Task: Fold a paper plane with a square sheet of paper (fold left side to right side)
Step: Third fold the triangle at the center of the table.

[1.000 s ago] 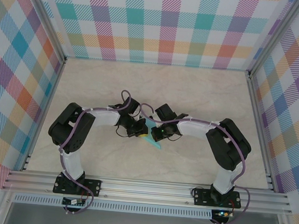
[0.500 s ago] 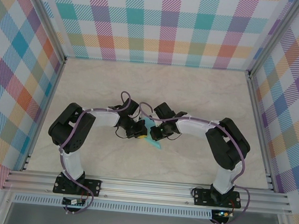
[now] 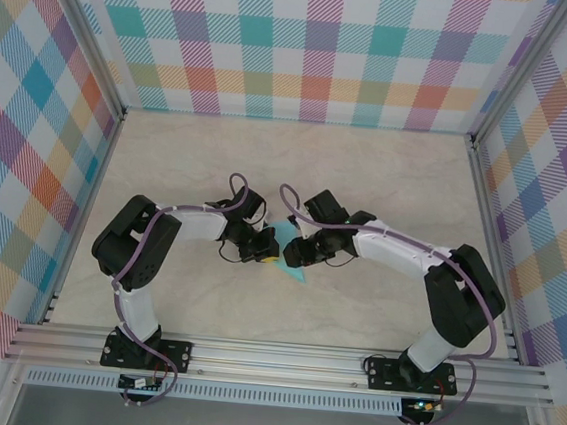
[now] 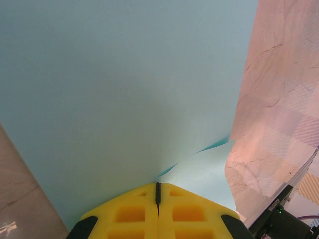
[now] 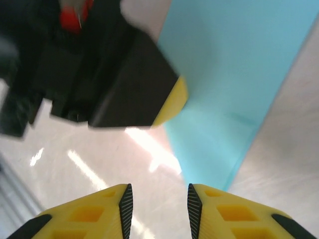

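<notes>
Paper sits at the middle of the table: the paper plane, a turquoise sheet folded narrow, lies between the two grippers. We see the left gripper with its fingers pressed together at the sheet's left side, likely to pin it in place, though we cannot tell whether a layer is caught between them. The right gripper hovers just right of the paper, jaws slightly apart and empty, which we read as readiness for the next crease.

Paper plane on table, left pincer at its left, right pincer at its right
</notes>
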Robot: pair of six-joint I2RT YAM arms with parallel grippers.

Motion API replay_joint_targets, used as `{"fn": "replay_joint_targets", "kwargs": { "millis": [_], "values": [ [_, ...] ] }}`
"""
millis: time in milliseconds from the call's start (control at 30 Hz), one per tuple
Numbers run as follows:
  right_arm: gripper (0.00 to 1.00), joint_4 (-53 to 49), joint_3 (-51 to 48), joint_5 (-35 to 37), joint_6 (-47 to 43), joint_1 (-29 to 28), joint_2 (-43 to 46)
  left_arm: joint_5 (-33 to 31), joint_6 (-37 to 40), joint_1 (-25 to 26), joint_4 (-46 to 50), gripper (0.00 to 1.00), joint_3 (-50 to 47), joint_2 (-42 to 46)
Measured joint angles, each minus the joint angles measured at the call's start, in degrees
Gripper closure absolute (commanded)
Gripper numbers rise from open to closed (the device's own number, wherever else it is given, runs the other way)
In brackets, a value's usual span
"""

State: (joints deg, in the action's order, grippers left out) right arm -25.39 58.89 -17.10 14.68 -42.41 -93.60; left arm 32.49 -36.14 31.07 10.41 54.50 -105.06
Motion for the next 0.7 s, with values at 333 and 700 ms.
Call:
{"fn": "replay_joint_targets", "kwargs": {
  "millis": [333,700],
  "values": [
    [0.71,0.46,-2.01,-6.82,5.92,0.39,-4.28,0.00,0.42,0.00,0.02,1.00,0.02,0.00],
    [0.73,0.90,-2.58,-7.30,7.87,1.51,-6.86,-0.02,0.63,0.00,0.04,1.00,0.02,0.00]
  ]
}}
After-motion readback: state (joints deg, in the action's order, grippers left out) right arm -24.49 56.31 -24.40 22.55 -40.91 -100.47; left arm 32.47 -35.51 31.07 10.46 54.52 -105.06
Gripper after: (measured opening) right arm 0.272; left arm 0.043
